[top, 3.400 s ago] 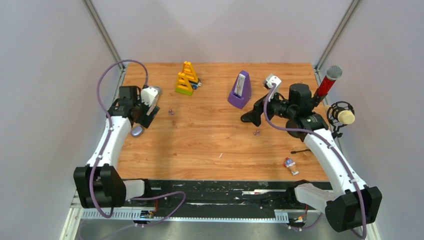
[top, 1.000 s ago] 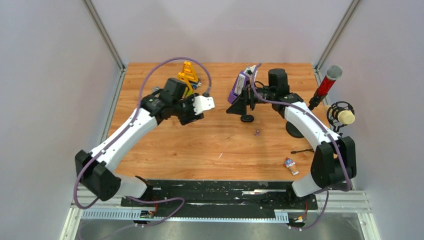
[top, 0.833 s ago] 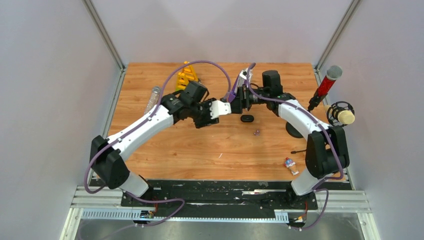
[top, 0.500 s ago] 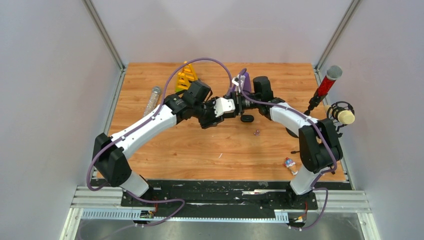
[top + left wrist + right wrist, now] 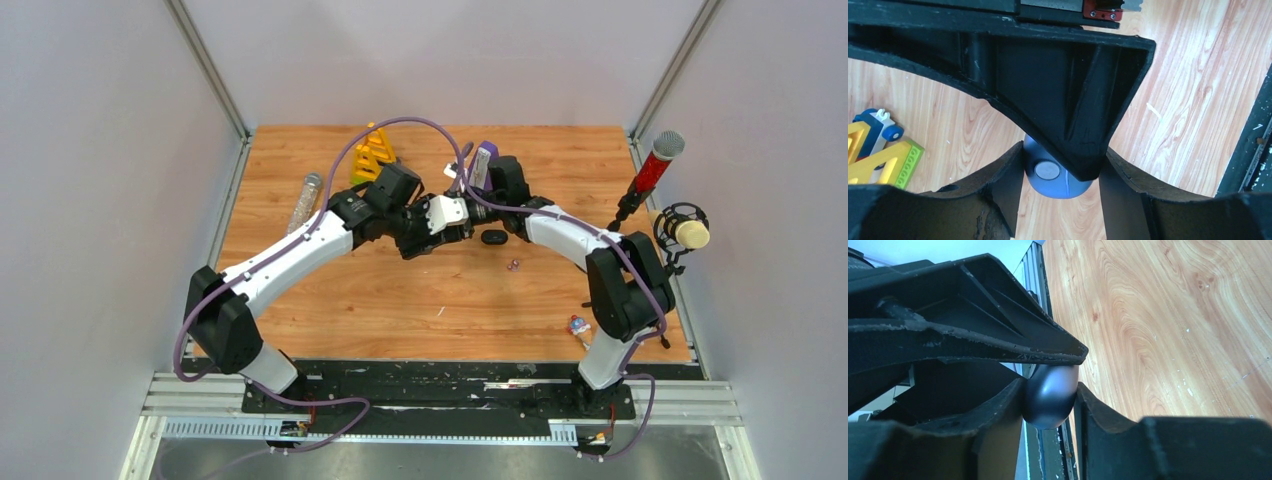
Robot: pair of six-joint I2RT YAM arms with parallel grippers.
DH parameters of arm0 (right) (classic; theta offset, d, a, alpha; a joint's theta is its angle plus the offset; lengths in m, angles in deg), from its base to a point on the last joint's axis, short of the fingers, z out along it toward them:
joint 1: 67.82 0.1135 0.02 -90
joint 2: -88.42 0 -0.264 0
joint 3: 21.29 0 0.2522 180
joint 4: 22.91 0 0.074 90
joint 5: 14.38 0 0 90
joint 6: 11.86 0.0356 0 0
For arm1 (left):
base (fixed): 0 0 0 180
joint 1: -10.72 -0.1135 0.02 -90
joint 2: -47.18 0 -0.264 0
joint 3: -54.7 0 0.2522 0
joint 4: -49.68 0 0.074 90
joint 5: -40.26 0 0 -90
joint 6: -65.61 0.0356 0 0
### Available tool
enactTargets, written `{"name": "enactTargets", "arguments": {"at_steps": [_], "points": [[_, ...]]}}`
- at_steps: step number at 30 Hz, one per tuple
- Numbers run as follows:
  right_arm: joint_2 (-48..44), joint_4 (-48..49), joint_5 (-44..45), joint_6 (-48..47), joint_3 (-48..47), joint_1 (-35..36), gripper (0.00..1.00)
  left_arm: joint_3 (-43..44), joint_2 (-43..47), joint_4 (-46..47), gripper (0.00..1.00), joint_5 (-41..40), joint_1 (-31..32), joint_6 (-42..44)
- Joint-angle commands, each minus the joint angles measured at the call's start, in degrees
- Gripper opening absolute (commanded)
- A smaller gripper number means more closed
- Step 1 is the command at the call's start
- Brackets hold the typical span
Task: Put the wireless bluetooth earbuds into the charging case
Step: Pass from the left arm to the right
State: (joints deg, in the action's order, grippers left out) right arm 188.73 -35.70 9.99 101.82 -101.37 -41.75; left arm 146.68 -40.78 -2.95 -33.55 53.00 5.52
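Left gripper is opening to let go of a grey-blue lump with its jaws part-way apart, over the middle of the table. Right gripper is pinching that lump from the opposite side, both fingers pressing on it. Charging case is lying on the wood just beside the two grippers with nothing gripping it; can't make out the earbuds.
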Motion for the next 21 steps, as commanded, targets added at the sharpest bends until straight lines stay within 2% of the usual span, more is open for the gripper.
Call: {"name": "enactTargets", "arguments": {"at_steps": [1, 3, 5, 6, 8, 11, 14, 16, 18, 21], "points": [[-0.02, -0.1, 1.29, -2.68, -1.93, 0.26, 0.25, -0.44, 2.9, 3.09, 0.61, 2.76, 0.17, -0.84], [-0.11, -0.62, 1.29, -3.2, -2.26, 0.22, 0.19, -0.71, 3.08, 3.15, 0.66, 3.01, 0.17, -0.87], [-0.27, -0.75, 1.37, -3.73, -2.67, 0.18, 0.16, -1.18, 3.33, 3.48, 0.76, 3.05, 0.17, -0.94], [-0.41, -2.42, 1.42, -4.07, -2.77, 0.08, 0.16, -1.41, 3.61, 3.55, 0.91, 3.23, 0.17, -1.16], [-0.83, -3.9, 1.44, -5.42, -3.2, -0.23, 0.16, -1.55, 4.29, 3.29, 0.99, 3.95, 0.17, -0.94], [-1.97, -7.02, 0.92, -7.93, -3.67, -1.57, 0.16, -1.53, 6.68, 1.59, 1.0, 5.94, -0.67, -0.33], [-3.56, -11.5, -0.27, -13.88, -3.82, -3.39, 0.16, -1.19, 8.45, 0.3, 1.0, 16.79, -5.13, -1.24], [-5.56, -15.58, -0.82, -20.95, -3.51, -3.86, 0.15, -0.57, 8.38, 0.25, 1.0, 24.91, -11.7, -3.6], [-8.08, -19.63, -2.21, -29.28, -2.71, -3.92, 0.15, 0.52, 6.81, 0.37, 1.0, 32.02, -15.67, -5.93], [-12.63, -21.83, -5.05, -37.65, -0.13, -3.86, 0.16, 4.24, 1.79, -2.49, 1.0, 38.95, -17.36, -6.91]]}}
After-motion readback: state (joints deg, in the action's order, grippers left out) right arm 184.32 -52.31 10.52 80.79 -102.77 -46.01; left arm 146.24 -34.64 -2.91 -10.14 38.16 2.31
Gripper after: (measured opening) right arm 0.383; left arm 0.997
